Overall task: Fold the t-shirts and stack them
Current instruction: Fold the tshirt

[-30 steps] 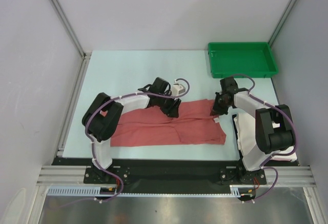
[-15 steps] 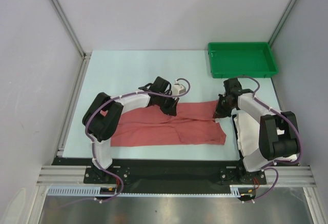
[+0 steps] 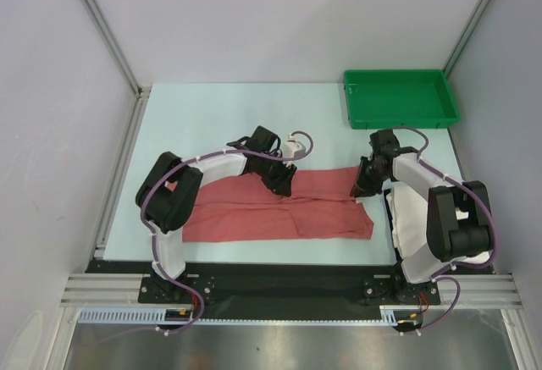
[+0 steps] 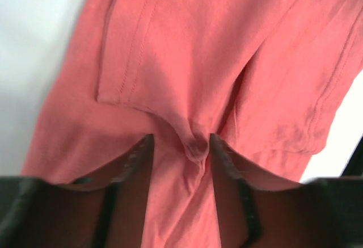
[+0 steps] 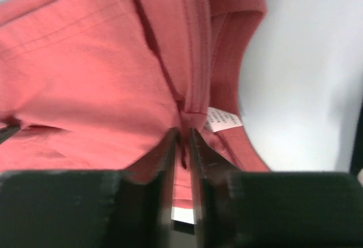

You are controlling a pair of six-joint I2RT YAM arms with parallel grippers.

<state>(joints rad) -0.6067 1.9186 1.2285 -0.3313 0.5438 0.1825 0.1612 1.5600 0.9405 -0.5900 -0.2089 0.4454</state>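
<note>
Top external view: the red shirt [image 3: 279,209] ran left to right — its middle fold under both jaws. The left gripper [image 3: 284,185] stood half-spread astride a pucker; the right gripper [image 3: 360,190] was just opening over a seam by the collar.

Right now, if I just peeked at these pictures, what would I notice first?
A big salmon-red t-shirt lies spread across the near part of the pale table, the brightest thing there. The right gripper is opening just over it by the collar, beside a white label. The left gripper presses on it with jaws apart. A green tray sits at the far right corner.
</note>
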